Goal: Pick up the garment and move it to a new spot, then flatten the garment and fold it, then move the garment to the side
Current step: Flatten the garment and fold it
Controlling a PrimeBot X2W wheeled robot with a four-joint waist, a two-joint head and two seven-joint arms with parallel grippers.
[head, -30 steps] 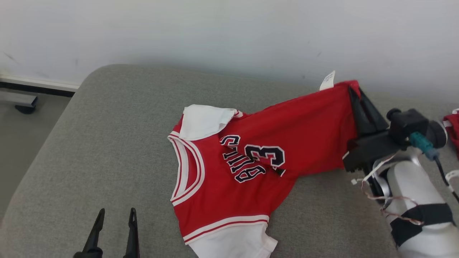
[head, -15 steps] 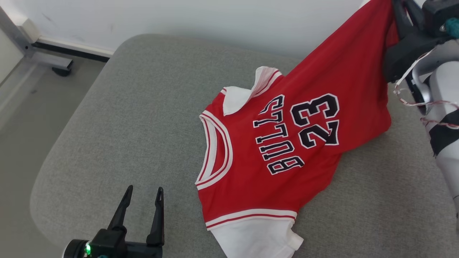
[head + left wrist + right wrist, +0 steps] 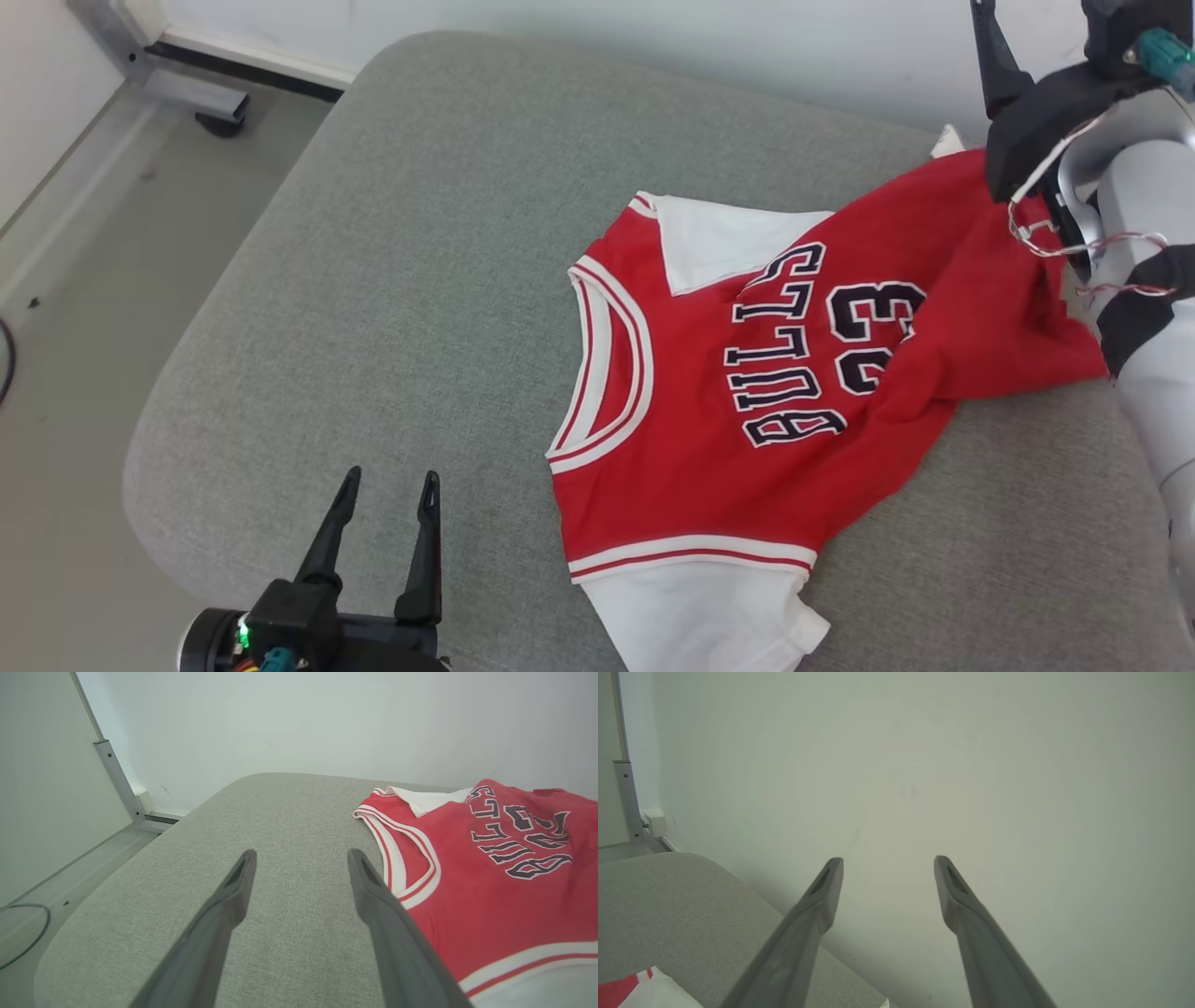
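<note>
**A:** Where does the red basketball jersey with white trim and black "BULLS 23" lettering lie?

**B:** On the grey fabric cushion, in its right half as the head view shows it. The neck opening faces the robot's left, and the hem end runs off to the right. One white sleeve is turned over the chest on the far side. The other lies nearest the robot.

**A:** Is it flat?

**B:** No. The front is creased through the numbers, and the right end is bunched in folds.

**A:** And the right hand?

**B:** Raised above the hem end, its two dark fingers spread wide with nothing between them, pointing at the white wall. Its pale forearm crosses the jersey's right end in the head view. Whether it touches the cloth I cannot tell.

**A:** The left hand?

**B:** Also wide and empty, low over bare cushion, left of the neck opening and clear of the cloth.

**A:** Beyond the cushion?

**B:** Grey floor on the left, with a metal frame leg by the wall.
</note>
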